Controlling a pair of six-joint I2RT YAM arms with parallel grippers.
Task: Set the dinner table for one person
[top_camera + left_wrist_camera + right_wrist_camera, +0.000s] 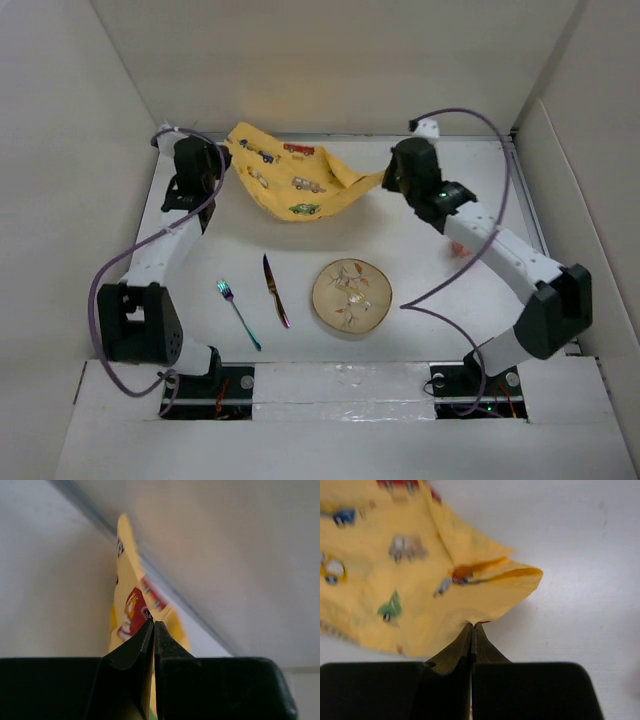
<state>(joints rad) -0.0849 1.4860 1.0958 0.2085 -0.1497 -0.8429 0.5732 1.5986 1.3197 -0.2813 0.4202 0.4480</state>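
Tabletop (400, 235) beneath both arms is carrying plate (351, 295), knife (275, 290), fork (238, 313) near 6 o'clock. Left tool (154, 622) and right tool (473, 625) are pinching placemat (290, 185) corners, sagging at 12 o'clock; advise pulling taut, lowering flat.

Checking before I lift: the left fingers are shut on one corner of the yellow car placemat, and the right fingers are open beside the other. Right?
No. The right fingers are shut on the other corner of the placemat, not open beside it; the right wrist view shows them pinched on the cloth. The left fingers are shut on their corner.
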